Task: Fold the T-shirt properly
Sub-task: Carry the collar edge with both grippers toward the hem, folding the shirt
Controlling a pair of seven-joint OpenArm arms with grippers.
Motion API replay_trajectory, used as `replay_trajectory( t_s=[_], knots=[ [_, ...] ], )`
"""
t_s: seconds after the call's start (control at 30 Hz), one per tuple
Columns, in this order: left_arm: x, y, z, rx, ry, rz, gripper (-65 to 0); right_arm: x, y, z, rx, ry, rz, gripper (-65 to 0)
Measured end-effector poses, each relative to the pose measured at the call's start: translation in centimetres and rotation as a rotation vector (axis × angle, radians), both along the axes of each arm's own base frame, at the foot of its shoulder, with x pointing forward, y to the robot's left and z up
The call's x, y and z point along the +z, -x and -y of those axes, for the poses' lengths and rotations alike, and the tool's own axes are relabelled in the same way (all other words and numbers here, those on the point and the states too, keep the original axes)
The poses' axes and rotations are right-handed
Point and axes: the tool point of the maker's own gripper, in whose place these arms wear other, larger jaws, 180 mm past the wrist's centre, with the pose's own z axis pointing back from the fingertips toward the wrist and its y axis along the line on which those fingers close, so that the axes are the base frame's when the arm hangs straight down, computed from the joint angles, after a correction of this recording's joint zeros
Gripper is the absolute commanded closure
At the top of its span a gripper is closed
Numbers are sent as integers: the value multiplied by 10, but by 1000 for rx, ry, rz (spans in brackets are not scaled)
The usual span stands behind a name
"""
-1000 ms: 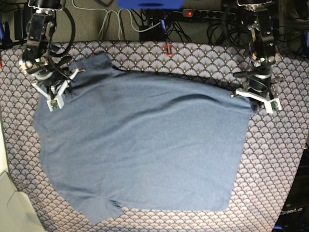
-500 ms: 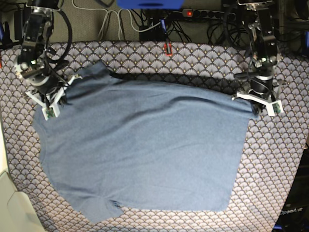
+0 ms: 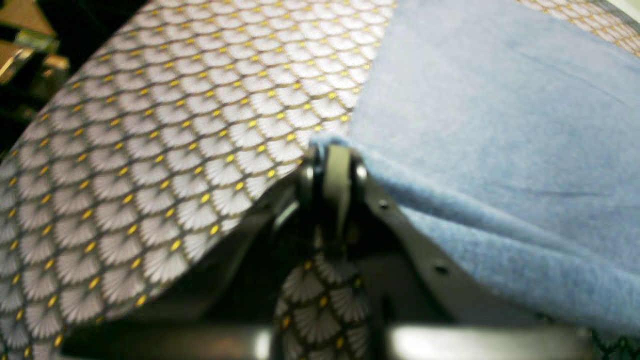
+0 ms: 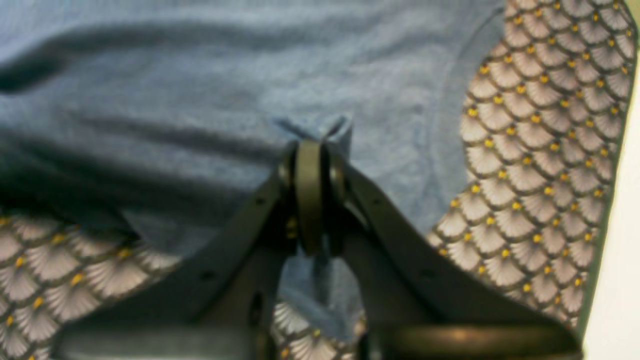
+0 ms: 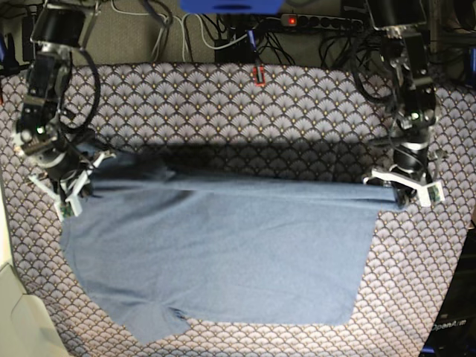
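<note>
The slate-blue T-shirt [image 5: 223, 253] lies plain side up on the scallop-patterned tablecloth [image 5: 245, 111], its far edge lifted into a taut line between both grippers. My left gripper [image 5: 401, 195], at the base view's right, is shut on the shirt's far right corner; in the left wrist view the left gripper [image 3: 332, 152] pinches the shirt [image 3: 500, 125] at its edge. My right gripper [image 5: 74, 195], at the base view's left, is shut on the far left corner; in the right wrist view the right gripper [image 4: 310, 150] clamps a bunch of the shirt [image 4: 200, 75].
Cables and a power strip [image 5: 312, 21] run along the table's far edge. A pale surface [image 5: 15, 320] sits at the front left corner. The tablecloth's right edge [image 5: 465, 223] is close to my left arm.
Both grippers have moved toward the front of the table, carrying the shirt's far edge with them and lifting it. More bare tablecloth shows behind the shirt, with a shadow under the raised edge.
</note>
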Motion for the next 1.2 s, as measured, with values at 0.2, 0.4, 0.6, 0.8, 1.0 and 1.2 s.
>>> replay_trajectory(
  t_s=[0.2,0.4,0.6,0.8,1.0,1.2],
  knots=[
    [-10,-7,-3,9,14,-18,-9,7,-22,9,-12,-10,18,0],
    [-19,-14,-2,15,36,-38,-9,5,-45,9,6,-15,0,0],
    [-37,-22,-5,27,60,-78,-9,9,-67,3,52,4,-8,0],
    [-49,-41,25,-91,18,-126,-9,13,-90,-6,85,-15,25,0],
    [-35,-64,23,-125,-29,-111,-9,3,-100,-3,88,-28,2,0],
    [-27,-80,13,-129,-155,-123,-9,6,-113,2,78,-46,22,0]
  ],
)
